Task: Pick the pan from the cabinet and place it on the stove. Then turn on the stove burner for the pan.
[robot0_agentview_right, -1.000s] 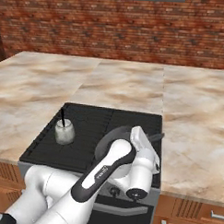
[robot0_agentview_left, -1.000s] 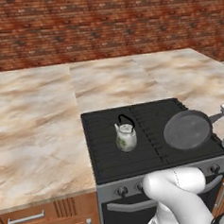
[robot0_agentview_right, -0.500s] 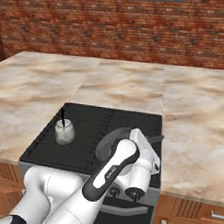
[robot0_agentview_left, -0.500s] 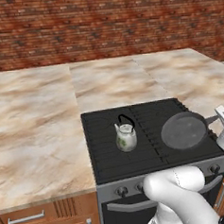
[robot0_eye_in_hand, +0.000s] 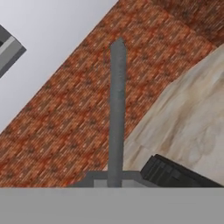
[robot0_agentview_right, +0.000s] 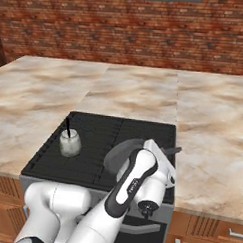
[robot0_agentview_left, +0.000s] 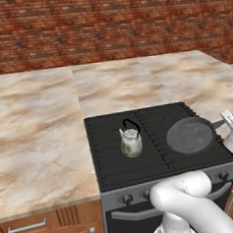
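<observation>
The dark grey pan (robot0_agentview_left: 190, 135) is held tilted over the right side of the black stove (robot0_agentview_left: 112, 163), and I cannot tell whether it touches the grate. Its straight handle (robot0_agentview_left: 218, 125) points right into my gripper (robot0_agentview_left: 227, 122), which is shut on it at the stove's right edge. From the right base view the pan (robot0_agentview_right: 121, 152) is partly hidden behind my forearm, with the handle tip (robot0_agentview_right: 173, 150) poking out. In the hand view the handle (robot0_eye_in_hand: 117, 105) runs straight up from between the jaws. Wooden cabinets are in view below the counter.
A small whitish kettle (robot0_agentview_left: 130, 142) with a black hoop handle stands on the stove's left burners. Round knobs (robot0_agentview_left: 126, 199) line the grey front above the oven door. Marble counter (robot0_agentview_left: 36, 134) surrounds the stove, and a brick wall (robot0_agentview_left: 107, 25) rises behind.
The pan has shifted slightly left and settled lower over the right burners, with the hand following it. The kettle has not moved.
</observation>
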